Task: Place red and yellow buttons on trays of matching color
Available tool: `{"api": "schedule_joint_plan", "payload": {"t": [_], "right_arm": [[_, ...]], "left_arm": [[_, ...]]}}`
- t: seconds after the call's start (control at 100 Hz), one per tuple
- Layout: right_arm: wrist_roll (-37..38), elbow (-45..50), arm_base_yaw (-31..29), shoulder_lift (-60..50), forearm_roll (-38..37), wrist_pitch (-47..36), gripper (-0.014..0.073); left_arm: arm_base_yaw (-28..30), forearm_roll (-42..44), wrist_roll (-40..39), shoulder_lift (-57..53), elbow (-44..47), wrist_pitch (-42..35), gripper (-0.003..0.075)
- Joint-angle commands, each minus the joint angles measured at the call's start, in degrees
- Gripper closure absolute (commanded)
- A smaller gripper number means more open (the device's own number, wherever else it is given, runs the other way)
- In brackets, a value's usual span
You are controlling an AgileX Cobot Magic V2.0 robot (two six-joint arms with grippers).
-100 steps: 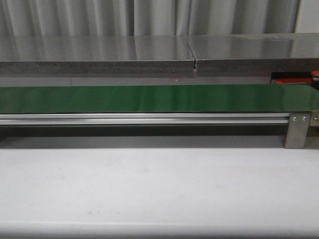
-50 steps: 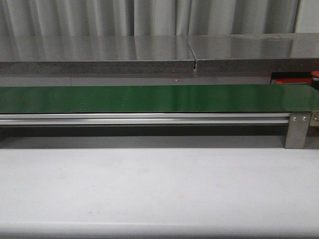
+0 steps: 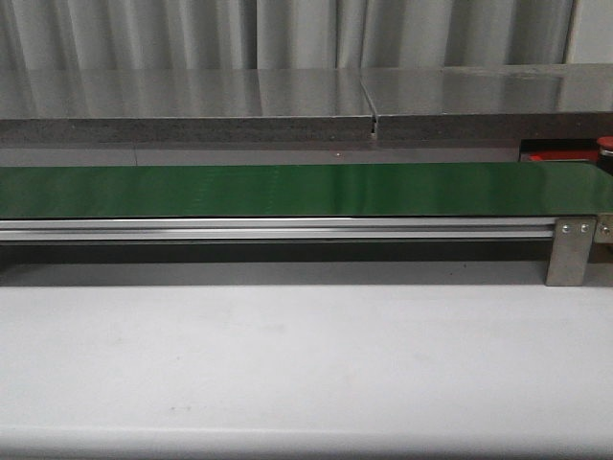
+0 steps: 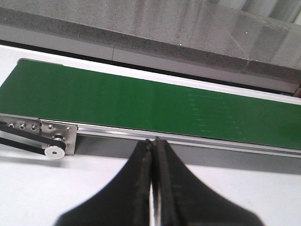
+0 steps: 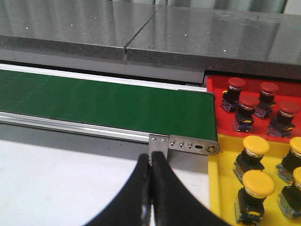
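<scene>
While four red buttons [image 5: 248, 101] stand upright on the red tray [image 5: 216, 92], the nearer yellow tray [image 5: 217, 183] carries yellow buttons [image 5: 258, 183], at least five of them partly cut by the right wrist view's edge; the two trays lie touching side by side, just past the end of the green belt [image 5: 108, 103]; each button has a rounded cap on a dark body; in the front view only a sliver of the red tray [image 3: 565, 155] and a small dark-red piece [image 3: 606, 146] show at the far right edge, beyond the belt [image 3: 287, 189]; the right gripper [image 5: 151, 162] has its black fingers pressed together with nothing between them, hanging over the white table [image 5: 56, 183] near the belt's metal end bracket [image 5: 193, 145]; the left gripper [image 4: 153, 146] likewise has its jaws closed flat against each other, empty, over the white table near the belt's other end, where a small pulley [image 4: 54, 151] and a black drive band sit on the frame; the belt's surface is bare in all three views; behind it runs a grey speckled counter [image 3: 287, 101] with a seam in it, and grey curtains hang at the back.
</scene>
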Motion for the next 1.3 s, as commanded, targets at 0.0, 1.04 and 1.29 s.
{"api": "schedule_joint_plan", "payload": {"t": [0.0,1.04,1.29], "right_arm": [[0.7,2.41,0.17,-2.74,-0.87,-7.24,0.066],[2.76,15.25,0.09,-7.61,0.0,-19.76,0.066],[2.76,15.25,0.09,-7.61,0.0,-19.76,0.066]], "left_arm": [[-0.49,-1.22,0.01,0.16,-1.51,-3.9,0.0739],[-0.49,-1.22,0.01,0.16,-1.51,-3.9,0.0739],[-0.49,-1.22,0.01,0.16,-1.51,-3.9,0.0739]]}}
